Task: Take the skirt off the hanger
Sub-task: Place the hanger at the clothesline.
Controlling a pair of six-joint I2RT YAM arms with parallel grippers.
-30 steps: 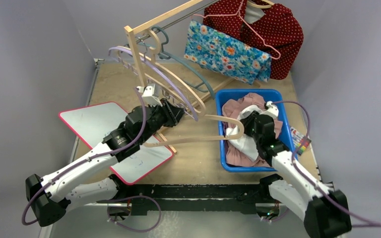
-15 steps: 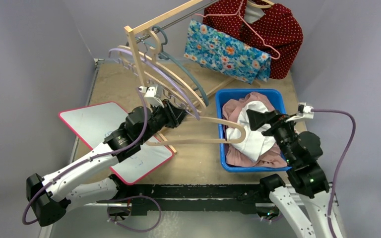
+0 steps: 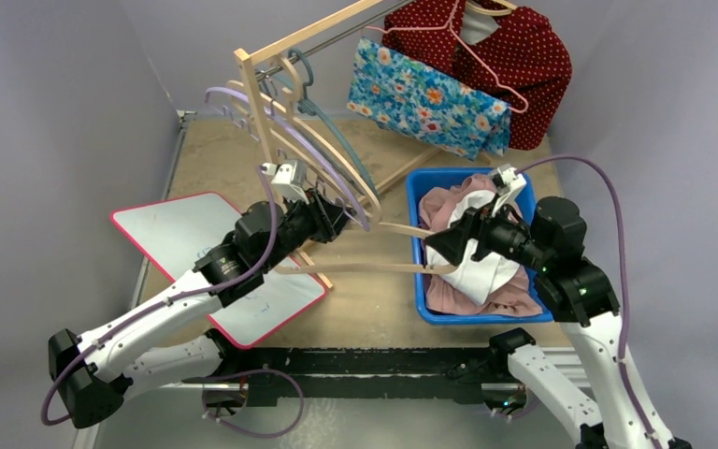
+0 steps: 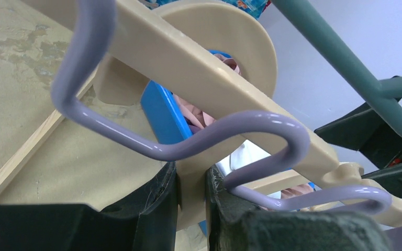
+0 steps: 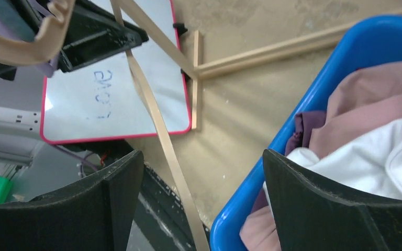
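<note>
The skirt (image 3: 481, 271) was a white, crumpled heap, off the hanger (image 3: 374, 267) and lying in the blue bin (image 3: 444, 172) on top of some pink cloth (image 3: 444, 201). It was too bunched up to tell which way it pointed. The hanger was plain beige plastic, bare, with its long axis running left to right from the left gripper (image 3: 332, 217) toward the bin. That gripper was clamped on the hanger's neck. The right gripper (image 3: 451, 247) hovered over the bin's left edge, jaws spread wide and holding nothing.
</note>
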